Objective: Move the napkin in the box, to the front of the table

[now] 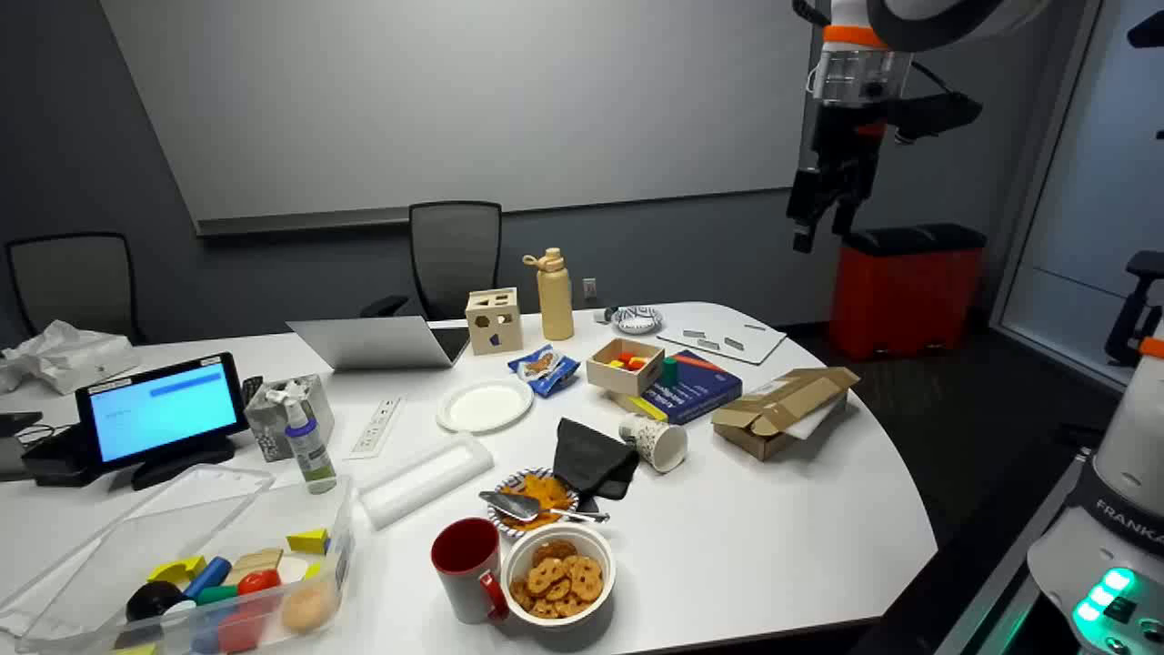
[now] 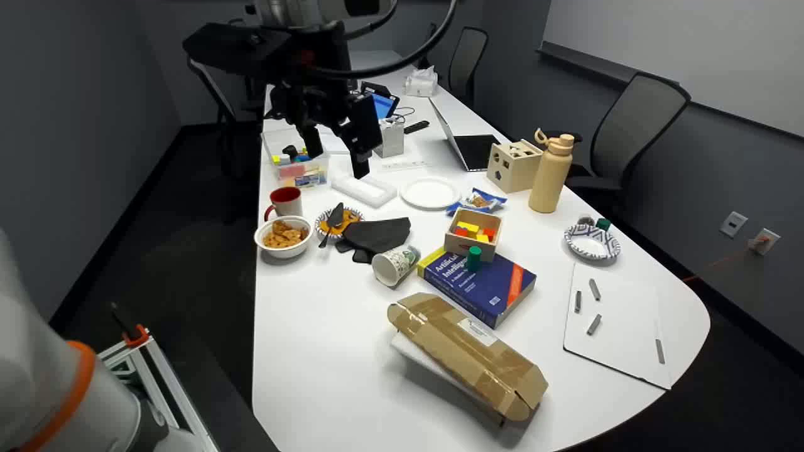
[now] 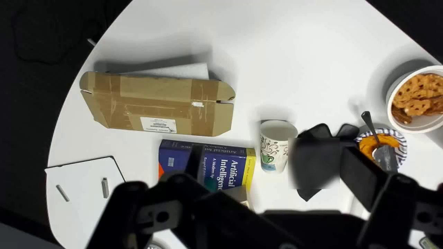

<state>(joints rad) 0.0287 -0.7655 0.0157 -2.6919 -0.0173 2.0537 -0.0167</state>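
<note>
The tan-brown thing on the white table (image 1: 773, 546) is a partly open cardboard box (image 1: 787, 405), in both exterior views (image 2: 465, 351) and the wrist view (image 3: 159, 107). No separate tan-brown crumpled napkin shows; the box's inside is mostly hidden. A grey tissue box (image 1: 273, 428) with white tissue stands far from the rounded end, also in an exterior view (image 2: 391, 139). My gripper (image 1: 823, 218) hangs high above the table in both exterior views (image 2: 339, 154). In the wrist view its fingers (image 3: 277, 169) are wide apart with nothing held. The cardboard box lies below, apart from them.
A tipped paper cup (image 2: 394, 265), blue book (image 2: 483, 285), wooden box of blocks (image 2: 474, 248) and black cloth-like thing (image 2: 377, 235) lie mid-table. Nearby are a snack bowl (image 2: 286, 252), red-lined mug (image 2: 287, 204) and tan bottle (image 2: 551, 176). A clear bin (image 1: 336, 546) holds blocks.
</note>
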